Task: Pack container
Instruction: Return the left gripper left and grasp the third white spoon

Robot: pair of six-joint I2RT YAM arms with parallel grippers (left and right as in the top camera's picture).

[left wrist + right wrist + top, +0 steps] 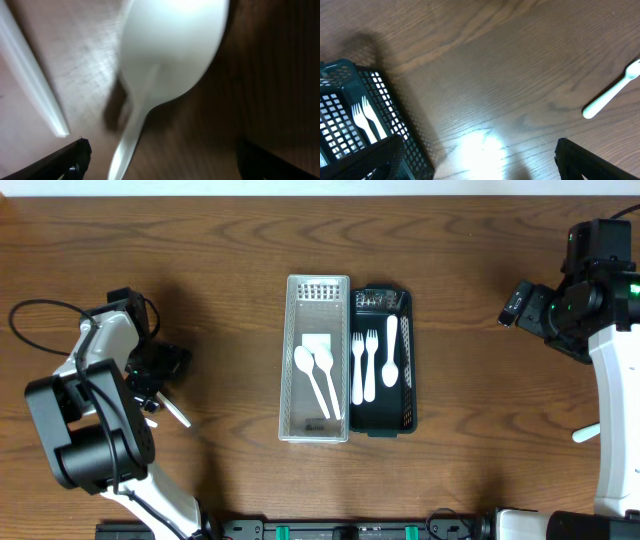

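Observation:
A clear mesh container [295, 395] in the middle of the table holds two white spoons [318, 378]. Beside it on the right, a black mesh container [383, 423] holds two white forks [365, 366] and a white spoon [391, 350]. My left gripper [163, 372] is low over the table at the left. In the left wrist view a white spoon [172, 50] lies right under it, the handle running between the wide-apart fingers [70, 157] without touching them. My right gripper [516, 303] hangs open at the far right, with bare table between its fingers [592, 160].
A second white utensil handle [31, 75] lies left of the spoon, and a handle [176, 413] pokes out below the left gripper. Another white utensil [612, 95] lies on the table at the right [587, 434]. The black container's corner [395, 107] is well to the left of the right gripper.

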